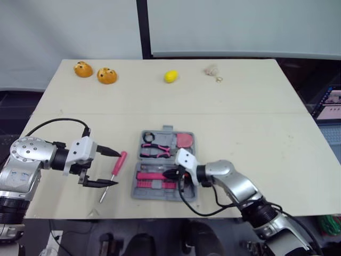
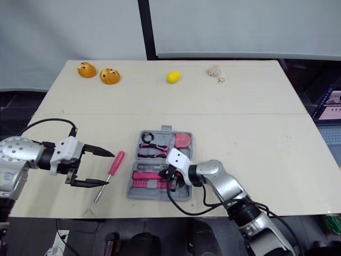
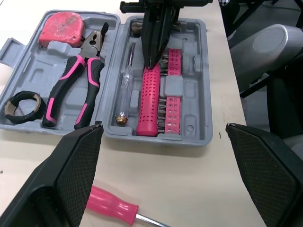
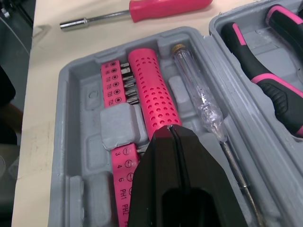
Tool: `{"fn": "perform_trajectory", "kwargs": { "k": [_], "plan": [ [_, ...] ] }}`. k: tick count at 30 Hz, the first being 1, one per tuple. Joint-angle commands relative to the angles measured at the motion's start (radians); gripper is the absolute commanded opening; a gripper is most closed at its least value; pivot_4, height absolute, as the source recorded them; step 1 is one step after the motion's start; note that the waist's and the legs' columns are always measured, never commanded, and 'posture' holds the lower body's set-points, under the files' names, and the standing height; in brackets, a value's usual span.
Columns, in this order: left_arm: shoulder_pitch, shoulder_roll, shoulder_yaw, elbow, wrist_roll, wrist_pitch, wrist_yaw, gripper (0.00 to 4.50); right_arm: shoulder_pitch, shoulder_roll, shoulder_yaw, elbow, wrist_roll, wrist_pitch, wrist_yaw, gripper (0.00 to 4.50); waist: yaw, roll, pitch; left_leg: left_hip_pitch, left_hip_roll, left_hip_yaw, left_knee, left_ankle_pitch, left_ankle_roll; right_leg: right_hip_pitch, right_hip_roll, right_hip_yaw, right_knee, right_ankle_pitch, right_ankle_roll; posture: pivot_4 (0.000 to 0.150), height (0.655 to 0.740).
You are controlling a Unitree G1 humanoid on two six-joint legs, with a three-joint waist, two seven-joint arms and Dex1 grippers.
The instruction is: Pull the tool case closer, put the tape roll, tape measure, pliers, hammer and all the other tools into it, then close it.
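The right tool point(image 4: 172, 130), pinched together, covers one end of the pink handle with holes point(image 4: 150, 92) in the case point(image 4: 60, 142). The pliers point(image 4: 265, 80) run off the picture's edge. The pink screwdriver point(image 3: 112, 206) loses a little of its handle at the picture's edge too. Two little pale things point(image 1: 213, 72) near the tabletop's point(image 1: 256, 133) far edge are too small to tell.

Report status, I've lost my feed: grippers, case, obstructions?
Left gripper open, above pink-handled screwdriver on table. Right gripper shut, tips over pink perforated handle in open grey plastic tool case. Nothing blocking.
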State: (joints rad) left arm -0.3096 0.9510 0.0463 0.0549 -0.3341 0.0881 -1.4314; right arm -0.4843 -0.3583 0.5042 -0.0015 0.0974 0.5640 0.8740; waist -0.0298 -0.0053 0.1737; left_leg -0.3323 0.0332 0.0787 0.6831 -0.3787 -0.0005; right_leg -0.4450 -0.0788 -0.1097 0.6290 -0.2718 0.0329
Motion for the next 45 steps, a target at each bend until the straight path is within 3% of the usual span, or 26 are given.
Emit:
{"fn": "perform_trajectory", "kwargs": {
  "k": [1,11,18,23,36,45],
  "plan": [
    [-0.023,0.0,0.004,0.002,-0.005,-0.008,0.001,4.5,0.041,-0.061,0.127,0.118,-0.15,0.179,-0.063,0.02,0.001,0.0,-0.01,0.002,0.0,0.0,0.0,0.0,0.0,0.001,0.0,0.0,0.0,0.0,0.0,0.15,0.7292],
    [-0.024,-0.006,0.001,-0.002,-0.002,-0.008,0.014,4.5,0.106,-0.088,0.162,0.015,-0.137,0.165,-0.014,0.02,0.017,0.003,-0.03,0.015,0.0,-0.004,-0.001,-0.008,0.005,0.016,-0.001,0.0,-0.007,-0.001,-0.001,0.15,0.7292],
    [-0.047,-0.016,-0.01,0.028,0.008,-0.033,0.014,4.5,0.154,0.0,-0.052,-0.022,-0.033,-0.163,-0.075,0.02,0.015,0.002,-0.029,0.013,-0.001,-0.004,-0.001,-0.01,0.007,0.016,-0.001,0.0,-0.007,-0.001,-0.001,0.15,0.7292],
    [-0.061,-0.026,-0.019,0.053,0.013,-0.049,0.007,4.5,0.173,0.025,-0.123,-0.098,0.065,-0.152,-0.021,0.02,0.002,0.003,-0.02,0.009,0.0,-0.002,-0.001,-0.009,0.006,0.013,-0.001,0.0,-0.008,0.0,0.0,0.15,0.7292],
    [-0.07,-0.028,-0.02,0.072,0.016,-0.061,-0.009,4.5,0.171,0.009,-0.065,-0.039,0.021,-0.136,-0.019,0.02,0.002,0.003,-0.014,-0.001,0.0,0.0,0.0,-0.004,0.002,0.0,0.0,-0.001,-0.002,0.0,0.0,0.15,0.7292],
    [-0.079,-0.031,-0.024,0.075,0.019,-0.061,-0.009,4.5,0.183,-0.109,0.127,0.072,-0.177,0.023,-0.036,0.02,0.002,0.0,-0.023,0.002,0.0,0.0,0.0,-0.004,0.003,0.002,0.0,-0.001,-0.002,0.0,0.0,0.15,0.7292]
  ]
}}
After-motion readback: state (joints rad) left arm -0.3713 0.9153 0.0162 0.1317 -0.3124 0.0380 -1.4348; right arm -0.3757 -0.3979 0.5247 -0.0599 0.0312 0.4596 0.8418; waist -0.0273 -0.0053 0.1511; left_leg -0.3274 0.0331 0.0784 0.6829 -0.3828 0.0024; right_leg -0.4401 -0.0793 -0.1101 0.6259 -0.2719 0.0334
